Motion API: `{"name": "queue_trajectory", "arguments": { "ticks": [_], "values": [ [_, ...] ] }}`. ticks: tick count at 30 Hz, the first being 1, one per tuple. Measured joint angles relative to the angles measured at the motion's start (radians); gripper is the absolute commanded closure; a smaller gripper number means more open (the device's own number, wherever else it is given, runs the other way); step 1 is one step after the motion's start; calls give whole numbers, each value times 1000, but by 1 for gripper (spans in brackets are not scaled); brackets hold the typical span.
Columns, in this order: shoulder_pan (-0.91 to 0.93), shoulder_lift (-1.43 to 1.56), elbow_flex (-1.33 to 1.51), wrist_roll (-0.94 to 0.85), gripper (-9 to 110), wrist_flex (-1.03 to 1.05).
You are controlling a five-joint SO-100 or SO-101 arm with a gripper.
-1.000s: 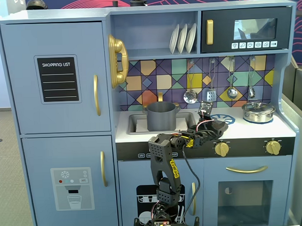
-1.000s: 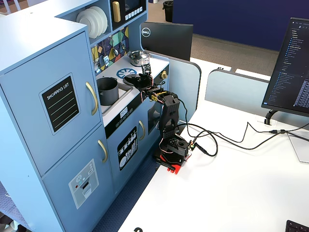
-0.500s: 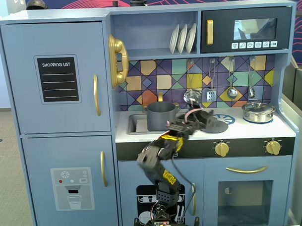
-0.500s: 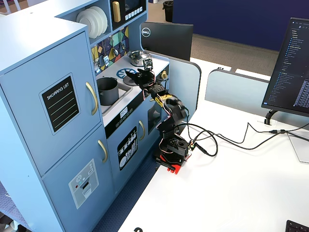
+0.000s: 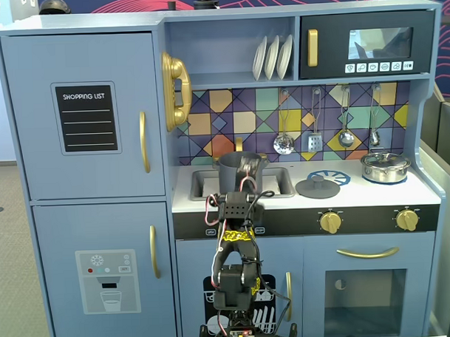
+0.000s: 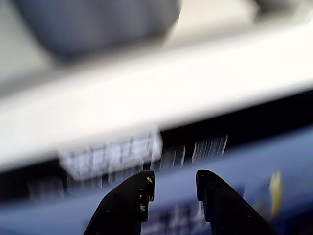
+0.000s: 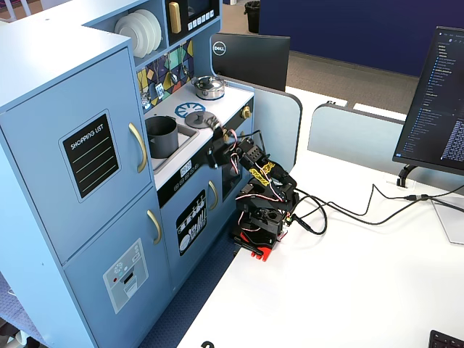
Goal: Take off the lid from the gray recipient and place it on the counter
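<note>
We see the lid (image 5: 317, 187) lying flat on the counter (image 5: 425, 194), knob up, overlapping the blue burner ring (image 5: 329, 177) at roughly its seven o'clock edge; in the other fixed view it sits at (image 7: 196, 120). We judge it a light, rigid toy piece with a matte skin that should not slip much; its small central knob is the natural place to pinch, since the thin rim lies flush on the worktop. At about nine o'clock from it stands the gray recipient (image 5: 238, 170), open-topped, in the sink basin (image 5: 277, 183). At three o'clock sits the shiny silver pot (image 5: 385, 166). Our gripper (image 6: 174, 180) hangs at the counter's front edge with a modest gap between the fingers and nothing held, so we judge the task essentially done
</note>
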Motion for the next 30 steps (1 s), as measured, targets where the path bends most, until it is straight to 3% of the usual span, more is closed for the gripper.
{"name": "queue_trajectory", "arguments": {
  "ticks": [13,23,30],
  "values": [
    [-78,210,492,-112,102,118],
    [5,318,634,-175,102,270],
    [-58,331,630,-133,101,282]
  ]
}}
